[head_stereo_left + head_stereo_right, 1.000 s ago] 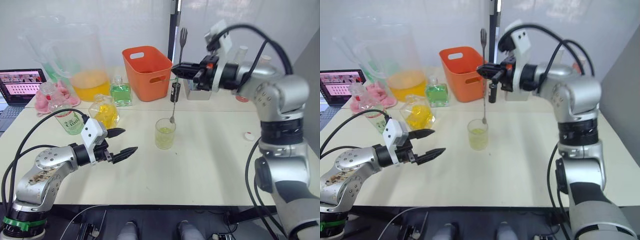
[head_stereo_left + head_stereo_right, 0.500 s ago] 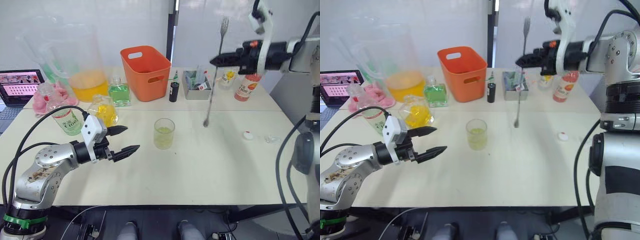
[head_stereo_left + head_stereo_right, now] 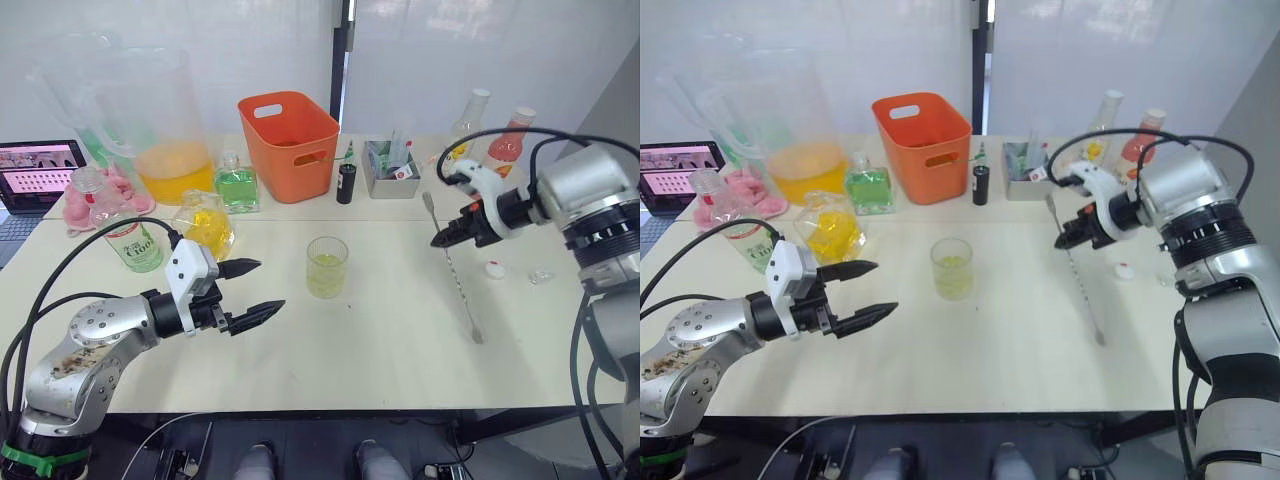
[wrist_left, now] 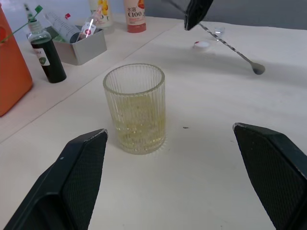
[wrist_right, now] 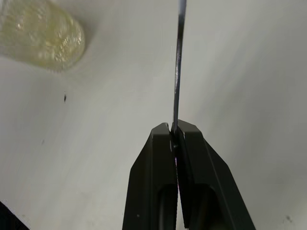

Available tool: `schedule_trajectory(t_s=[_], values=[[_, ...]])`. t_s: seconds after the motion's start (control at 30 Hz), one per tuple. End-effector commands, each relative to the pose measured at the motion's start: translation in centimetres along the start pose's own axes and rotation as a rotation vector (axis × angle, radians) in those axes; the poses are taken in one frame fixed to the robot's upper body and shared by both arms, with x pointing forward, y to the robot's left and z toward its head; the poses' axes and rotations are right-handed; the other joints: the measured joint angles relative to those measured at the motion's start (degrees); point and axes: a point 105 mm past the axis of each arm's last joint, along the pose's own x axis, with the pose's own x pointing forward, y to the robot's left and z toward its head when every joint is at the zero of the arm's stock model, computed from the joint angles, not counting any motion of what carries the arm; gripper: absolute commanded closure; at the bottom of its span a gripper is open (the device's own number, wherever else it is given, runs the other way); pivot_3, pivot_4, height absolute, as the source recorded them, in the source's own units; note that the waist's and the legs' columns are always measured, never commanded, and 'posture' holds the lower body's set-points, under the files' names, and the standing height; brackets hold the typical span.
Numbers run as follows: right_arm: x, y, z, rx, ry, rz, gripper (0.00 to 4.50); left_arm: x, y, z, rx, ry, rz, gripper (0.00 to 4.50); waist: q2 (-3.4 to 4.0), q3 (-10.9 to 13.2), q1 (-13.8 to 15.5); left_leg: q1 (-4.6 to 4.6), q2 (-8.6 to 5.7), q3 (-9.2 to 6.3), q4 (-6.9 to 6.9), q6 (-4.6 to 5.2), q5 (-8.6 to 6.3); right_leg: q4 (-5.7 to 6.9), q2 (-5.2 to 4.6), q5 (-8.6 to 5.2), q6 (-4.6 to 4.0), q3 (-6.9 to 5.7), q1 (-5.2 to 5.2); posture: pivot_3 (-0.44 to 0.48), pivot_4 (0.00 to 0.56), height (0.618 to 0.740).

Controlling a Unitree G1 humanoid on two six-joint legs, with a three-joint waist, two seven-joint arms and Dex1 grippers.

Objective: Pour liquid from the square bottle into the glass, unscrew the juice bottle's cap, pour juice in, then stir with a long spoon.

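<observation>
The glass stands mid-table holding pale yellow-green liquid. To its right my right gripper is shut on the long spoon, which slants down with its bowl at the tabletop. The right wrist view shows the fingers pinching the spoon's thin handle. My left gripper hovers open left of the glass, pointing at it, nothing between its fingers. The square bottle with yellow liquid and the juice bottle stand behind my left arm. A white cap lies on the table at the right.
An orange basket, a huge pitcher with orange liquid, a green-liquid bottle, a small dark bottle and a grey tray line the back. More bottles stand back right. A laptop sits far left.
My right arm has swung right from over the glass and come down with the spoon, which now slants to the table instead of hanging upright. My left gripper has barely moved.
</observation>
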Motion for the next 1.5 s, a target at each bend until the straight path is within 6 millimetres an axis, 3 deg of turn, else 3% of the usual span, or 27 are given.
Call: schedule_trajectory(t_s=[0.03,0.27,0.47,0.73,0.9,1.07,1.23,1.33,1.5], values=[[1.3,-0.6,-0.1,-0.049,0.024,-0.007,4.50,-0.3,-0.8,1.2,0.035,-0.033,0.002,0.06,0.00,0.00,0.00,0.00,0.00,0.00,0.01,0.00,0.00,0.00,0.00,0.01,0.01,0.01,0.00,0.000,0.150,0.740],[5.4,-0.9,-1.5,-0.037,0.065,0.009,4.50,-1.1,-1.4,0.8,0.029,0.004,0.021,0.06,0.00,0.00,0.24,0.00,-0.01,-0.02,0.05,0.00,0.00,-0.01,0.00,0.04,0.04,0.00,0.07,0.000,0.150,0.740],[6.2,-1.5,-2.0,-0.039,0.063,-0.010,4.50,-1.6,-1.8,0.4,0.016,0.027,0.017,0.06,0.00,0.00,0.28,0.00,-0.03,-0.03,0.06,0.00,0.00,-0.01,0.00,0.04,0.05,-0.01,0.08,0.000,0.150,0.740],[4.6,-1.6,-0.6,0.014,-0.027,0.010,1.79,-2.1,-0.9,-0.2,0.008,0.046,0.037,0.00,0.00,0.00,0.06,0.03,-0.02,-0.03,0.06,0.00,0.00,0.01,0.00,0.04,0.05,-0.01,0.08,0.000,0.150,0.740],[1.5,-1.2,1.4,-0.022,-0.180,0.052,0.08,-3.6,0.4,-0.8,-0.010,0.069,0.103,0.00,0.01,0.01,0.15,0.02,-0.02,-0.03,0.05,0.00,0.00,0.01,0.00,0.04,0.05,-0.01,0.08,0.000,0.150,0.740],[-0.6,-1.6,2.0,-0.043,-0.360,0.031,0.03,-6.1,2.4,-2.6,-0.003,0.147,0.228,0.00,0.01,0.00,0.17,0.05,-0.02,-0.02,0.04,-0.01,0.00,-0.02,0.00,0.02,0.05,-0.01,0.10,0.000,0.150,0.740],[-3.7,-1.5,2.7,-0.064,-0.712,0.036,0.03,-8.8,3.7,-3.7,-0.002,0.213,0.318,0.00,0.01,0.00,0.23,0.04,-0.01,0.00,0.03,0.00,0.00,-0.01,-0.01,0.02,0.05,0.01,0.09,0.000,0.150,0.740],[-4.9,-1.4,1.3,-0.148,-0.846,-0.004,0.03,-10.4,4.6,-4.2,-0.004,0.228,0.380,0.00,-0.01,-0.01,0.46,0.05,-0.02,0.02,0.01,0.00,0.00,-0.03,-0.01,0.02,0.06,0.02,0.11,0.000,0.150,0.740],[-4.2,-3.3,-3.1,-0.137,-0.887,-0.101,0.03,-14.3,6.8,-6.7,0.051,0.335,0.553,0.00,-0.03,-0.02,0.32,0.17,-0.01,0.07,0.03,0.00,0.00,-0.07,-0.02,-0.04,0.16,0.04,0.22,0.000,0.150,0.740]])
